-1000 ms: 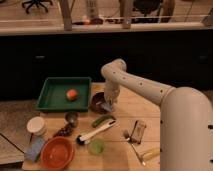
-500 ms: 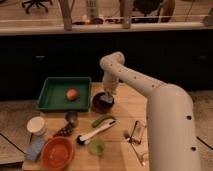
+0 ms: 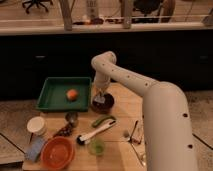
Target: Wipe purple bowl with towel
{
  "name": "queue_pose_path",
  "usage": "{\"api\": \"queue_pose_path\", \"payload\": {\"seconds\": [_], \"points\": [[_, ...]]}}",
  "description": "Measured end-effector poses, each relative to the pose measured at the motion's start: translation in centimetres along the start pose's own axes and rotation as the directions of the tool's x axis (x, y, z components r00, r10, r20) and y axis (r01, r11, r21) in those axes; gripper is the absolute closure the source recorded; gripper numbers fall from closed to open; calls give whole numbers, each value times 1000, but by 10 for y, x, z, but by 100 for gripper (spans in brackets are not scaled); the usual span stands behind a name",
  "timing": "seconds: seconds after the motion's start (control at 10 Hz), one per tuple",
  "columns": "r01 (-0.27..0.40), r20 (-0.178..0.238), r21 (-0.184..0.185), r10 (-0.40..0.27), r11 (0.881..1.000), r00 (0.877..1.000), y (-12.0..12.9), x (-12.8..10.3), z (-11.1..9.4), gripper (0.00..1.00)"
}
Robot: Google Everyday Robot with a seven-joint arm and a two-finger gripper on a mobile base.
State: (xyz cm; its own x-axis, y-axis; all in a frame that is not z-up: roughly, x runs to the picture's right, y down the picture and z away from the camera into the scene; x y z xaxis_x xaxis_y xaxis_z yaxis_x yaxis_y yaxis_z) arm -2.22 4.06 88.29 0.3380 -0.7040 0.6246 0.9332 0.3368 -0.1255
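The dark purple bowl (image 3: 103,104) sits on the wooden table just right of the green tray. My gripper (image 3: 101,96) points down into the bowl from above, with the white arm (image 3: 125,77) arching in from the right. A pale greyish patch under the gripper, inside the bowl, may be the towel (image 3: 103,99); I cannot make it out clearly.
A green tray (image 3: 52,100) holds an orange fruit (image 3: 72,94). In front are a small metal cup (image 3: 71,117), a green vegetable (image 3: 103,120), a white brush (image 3: 95,134), a green cup (image 3: 96,147), an orange bowl (image 3: 58,152), a white cup (image 3: 36,125), a blue sponge (image 3: 35,148) and cutlery (image 3: 135,132).
The arm's elbow has swung a little to the left and the gripper has shifted slightly left over the bowl. The other objects have not moved.
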Motion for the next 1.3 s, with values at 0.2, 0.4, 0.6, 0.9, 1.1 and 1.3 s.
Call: {"api": "queue_pose_path", "payload": {"seconds": [0.2, 0.4, 0.6, 0.9, 1.1, 1.3], "points": [[10, 15, 9, -10, 1000, 1000, 13, -18, 0, 100], [-26, 18, 9, 25, 1000, 1000, 38, -18, 0, 100], [-76, 7, 2, 76, 997, 997, 59, -9, -1, 100], [-151, -30, 4, 151, 989, 988, 75, 25, -7, 100], [-146, -44, -1, 146, 989, 988, 63, 36, -11, 100], [-108, -49, 6, 108, 994, 993, 35, 34, -11, 100]]}}
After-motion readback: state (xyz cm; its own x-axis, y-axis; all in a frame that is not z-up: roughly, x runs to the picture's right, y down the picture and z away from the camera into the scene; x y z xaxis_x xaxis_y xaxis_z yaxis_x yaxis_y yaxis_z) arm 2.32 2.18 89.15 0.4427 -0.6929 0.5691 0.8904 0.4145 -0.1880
